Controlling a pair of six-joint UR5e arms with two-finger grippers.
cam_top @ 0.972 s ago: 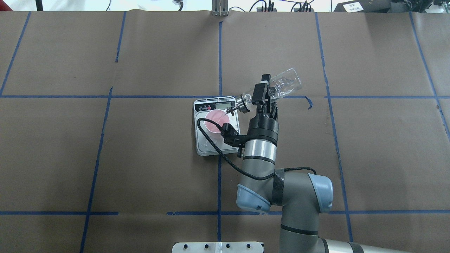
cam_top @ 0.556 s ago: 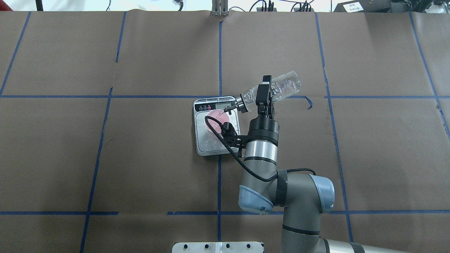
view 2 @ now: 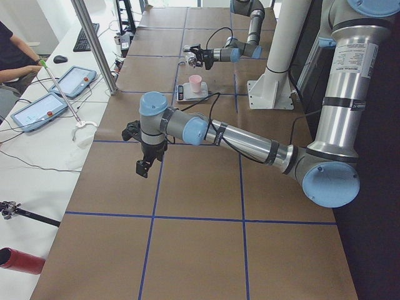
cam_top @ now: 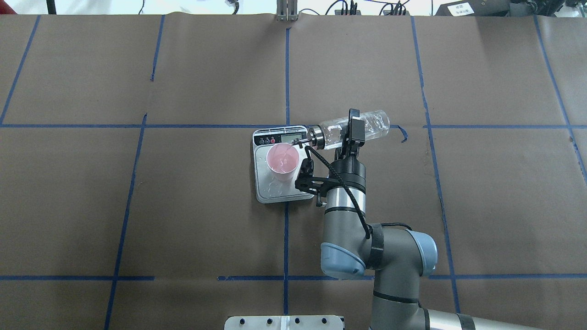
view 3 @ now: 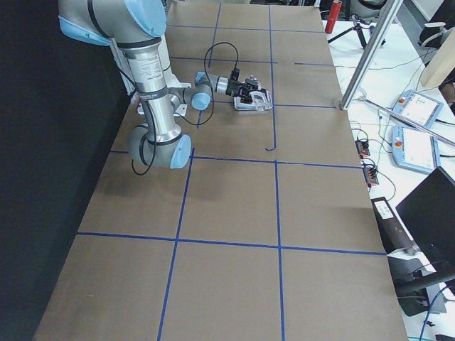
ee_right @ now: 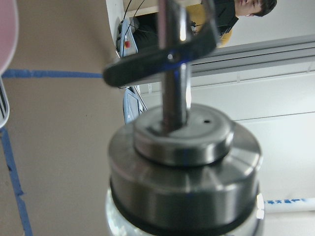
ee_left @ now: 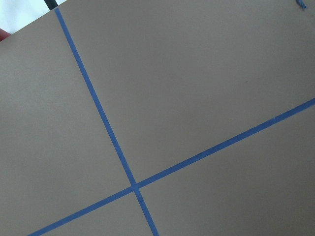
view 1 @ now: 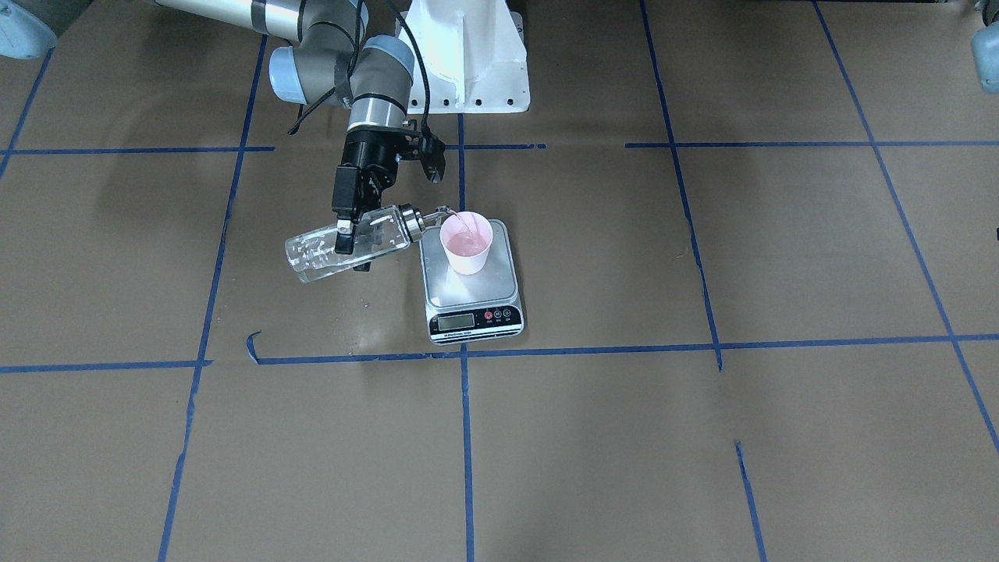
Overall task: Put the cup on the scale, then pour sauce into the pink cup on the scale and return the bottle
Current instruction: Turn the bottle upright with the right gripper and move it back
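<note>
Two fingers of right gripper [cam_top: 351, 131] clamped across middle of near-level glass bottle [cam_top: 373, 123], spout over pink cup [cam_top: 283, 158] on digital scale [cam_top: 268, 190], left gripper [view 2: 144, 167] well apart, grip unreadable.

Both arms are silver-grey tube with pale blue caps on the joints, beside a white pedestal [view 1: 468, 55] dotted with dark bolt holes. At its end farthest from the pedestal, the right arm [cam_top: 341, 215] has a black tool [cam_top: 354, 123], and a black cable [cam_top: 341, 183] loops along the wrist under a black strap [cam_top: 373, 243]. The left arm [view 2: 237, 137] looks the same.
</note>
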